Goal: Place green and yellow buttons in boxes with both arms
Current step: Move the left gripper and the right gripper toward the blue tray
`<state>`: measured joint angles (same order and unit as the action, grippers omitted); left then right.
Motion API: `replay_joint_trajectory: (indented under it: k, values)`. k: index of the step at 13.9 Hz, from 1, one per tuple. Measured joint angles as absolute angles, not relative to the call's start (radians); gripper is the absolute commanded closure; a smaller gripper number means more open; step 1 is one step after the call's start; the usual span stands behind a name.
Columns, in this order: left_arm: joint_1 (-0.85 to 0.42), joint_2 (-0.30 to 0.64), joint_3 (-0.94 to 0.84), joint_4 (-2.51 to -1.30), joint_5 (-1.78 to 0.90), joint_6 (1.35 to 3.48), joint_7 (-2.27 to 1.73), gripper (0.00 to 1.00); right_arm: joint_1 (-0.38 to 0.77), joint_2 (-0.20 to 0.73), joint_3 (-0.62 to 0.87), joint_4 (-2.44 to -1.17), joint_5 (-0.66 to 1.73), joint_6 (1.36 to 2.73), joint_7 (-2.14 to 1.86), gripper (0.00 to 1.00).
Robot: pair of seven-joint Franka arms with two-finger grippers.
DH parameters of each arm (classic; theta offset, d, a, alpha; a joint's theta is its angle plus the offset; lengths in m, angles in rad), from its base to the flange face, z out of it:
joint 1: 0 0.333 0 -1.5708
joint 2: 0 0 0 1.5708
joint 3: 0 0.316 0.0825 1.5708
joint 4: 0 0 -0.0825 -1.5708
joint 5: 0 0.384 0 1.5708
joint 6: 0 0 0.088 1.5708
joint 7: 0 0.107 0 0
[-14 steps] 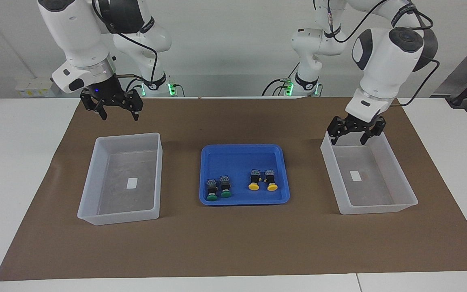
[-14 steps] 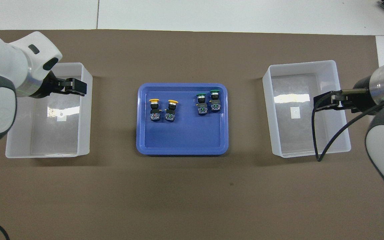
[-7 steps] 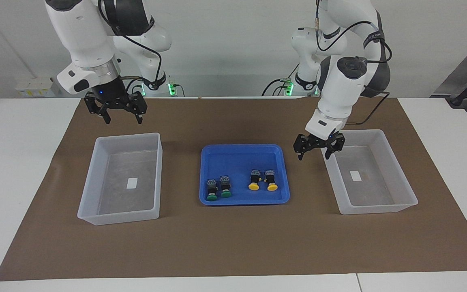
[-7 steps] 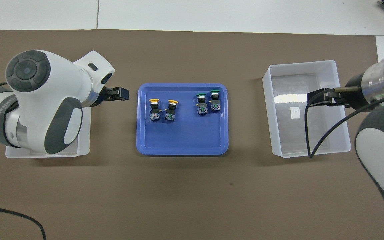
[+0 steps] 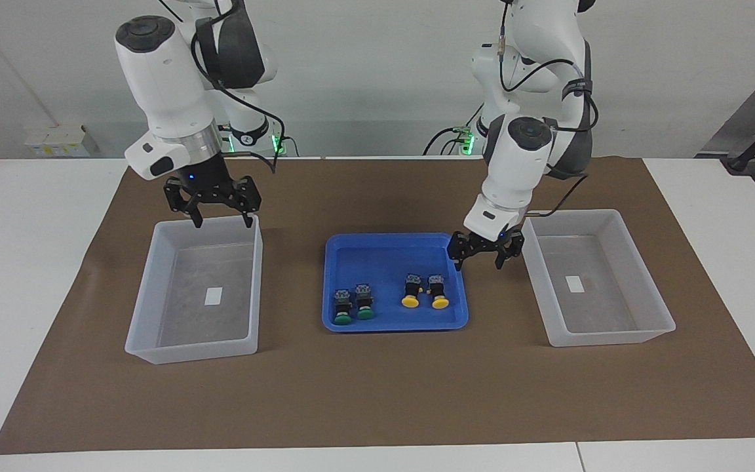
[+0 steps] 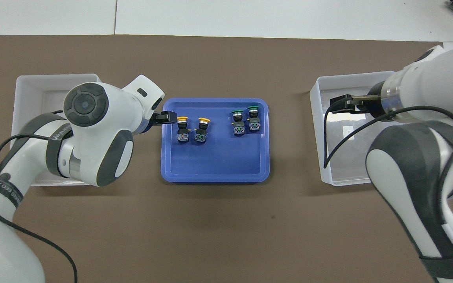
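Note:
Two yellow buttons (image 5: 425, 300) (image 6: 193, 119) and two green buttons (image 5: 354, 316) (image 6: 245, 110) lie on their sides in the blue tray (image 5: 384, 252) (image 6: 214, 163), caps pointing away from the robots. The yellow ones lie toward the left arm's end. My left gripper (image 5: 479, 265) (image 6: 170, 117) is open and empty, over the tray's rim at that end, beside the yellow buttons. My right gripper (image 5: 222, 221) (image 6: 336, 105) is open and empty, up over the box (image 5: 143, 295) (image 6: 323, 161) at the right arm's end. The other box (image 5: 654, 288) (image 6: 26, 80) holds no button.
A brown mat (image 5: 377, 393) covers the middle of the white table; both boxes and the tray stand on it in a row. Each box bears a white sticker (image 5: 213, 295) on its floor.
My left gripper has swung from over its box down to the tray's rim. My right gripper has moved lower and toward the tray, over its box. The buttons have not moved.

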<state>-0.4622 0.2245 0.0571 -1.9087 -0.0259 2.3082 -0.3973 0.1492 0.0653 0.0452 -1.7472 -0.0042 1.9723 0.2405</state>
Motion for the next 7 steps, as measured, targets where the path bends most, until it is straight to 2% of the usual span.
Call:
replay_joint_trajectory:
  k: [4,7]
  values:
    - [-0.510,0.301,0.056,-1.910,-0.026,2.402,-0.457,0.00,0.220,0.129,0.047,-1.791,-0.004,2.129,0.290,0.00]
    - [-0.516,0.342,0.057,-1.910,-0.026,2.451,-0.472,0.06,0.286,0.194,0.048,-1.792,-0.005,2.231,0.372,0.00]
